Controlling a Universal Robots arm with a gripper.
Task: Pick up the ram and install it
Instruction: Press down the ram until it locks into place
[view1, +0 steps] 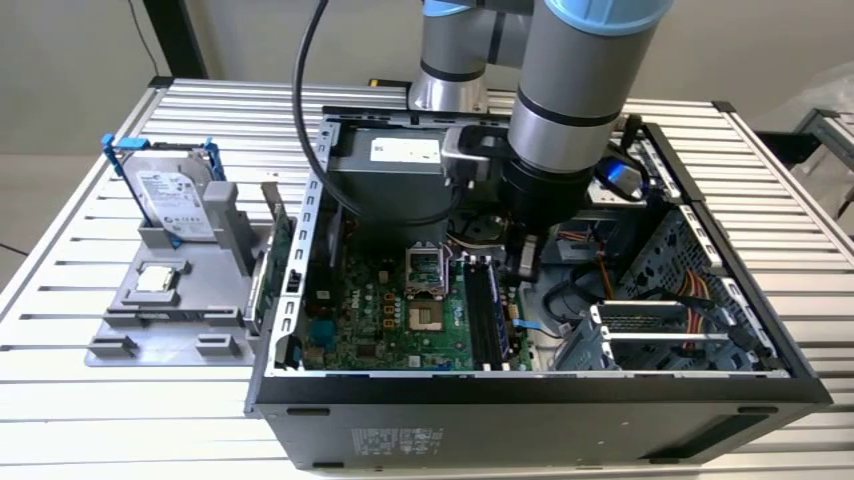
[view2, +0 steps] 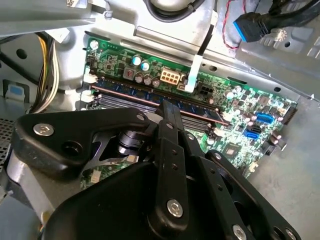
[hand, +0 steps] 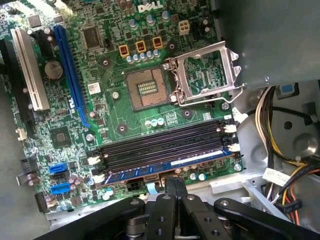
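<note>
Fingers of the gripper (hand: 173, 184) are pressed together, grasping nothing, hovering just above the ram (hand: 165, 169), which sits seated in the outermost memory slot on the motherboard (hand: 115, 107) inside the computer case (view1: 534, 400), near the bare processor socket (hand: 147, 89).
</note>
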